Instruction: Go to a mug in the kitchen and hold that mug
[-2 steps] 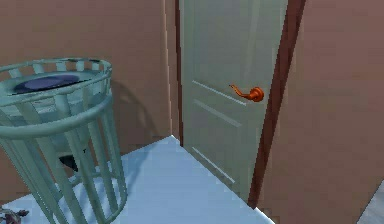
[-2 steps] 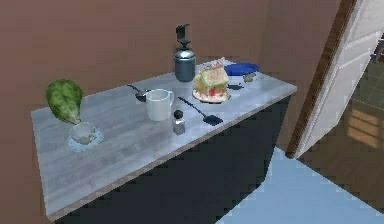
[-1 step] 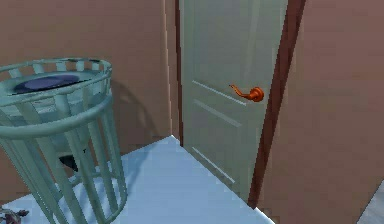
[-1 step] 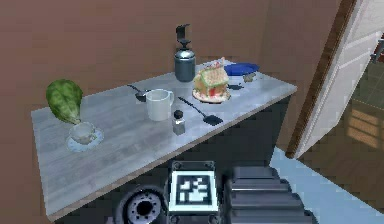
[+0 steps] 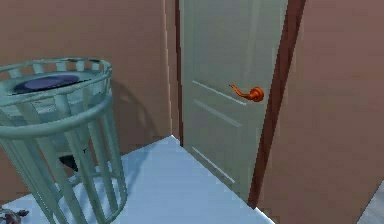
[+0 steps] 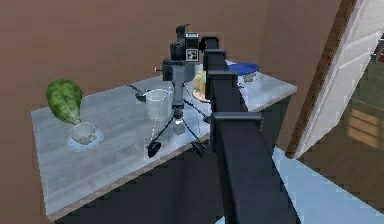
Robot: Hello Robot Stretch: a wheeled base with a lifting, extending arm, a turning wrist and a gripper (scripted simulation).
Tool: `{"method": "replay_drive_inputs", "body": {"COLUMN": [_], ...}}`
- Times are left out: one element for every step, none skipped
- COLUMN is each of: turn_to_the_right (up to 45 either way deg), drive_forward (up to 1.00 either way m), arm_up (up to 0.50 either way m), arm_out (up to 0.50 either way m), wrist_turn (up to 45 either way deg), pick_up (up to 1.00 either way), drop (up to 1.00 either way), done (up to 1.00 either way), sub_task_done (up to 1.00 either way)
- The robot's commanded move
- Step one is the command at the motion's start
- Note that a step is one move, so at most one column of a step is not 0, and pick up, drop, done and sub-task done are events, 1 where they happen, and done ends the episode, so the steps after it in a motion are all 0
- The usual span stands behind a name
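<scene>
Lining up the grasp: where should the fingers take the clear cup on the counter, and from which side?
Probably across the rim of the clear cup, from above: it stands upright, mouth up, on the counter, and I cannot make out a handle.

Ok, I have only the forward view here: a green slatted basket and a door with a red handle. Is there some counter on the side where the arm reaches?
Observer: Yes. In the arm side view a grey-blue counter runs across the picture.
Operator: Is a mug on it?
Observer: A clear cup stands near the middle of the counter. I cannot make out a handle on it.
Operator: And where is the gripper?
Observer: The gripper shows just right of that cup in the picture. I cannot tell whether it holds anything.
</scene>
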Motion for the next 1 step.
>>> {"method": "replay_drive_inputs", "body": {"turn_to_the_right": [0.0], "drive_forward": [0.0], "arm_up": [0.0], "arm_out": [0.0], "wrist_turn": [45.0], "pick_up": [0.0], "drop": [0.0], "done": [0.0], "sub_task_done": [0.0]}}
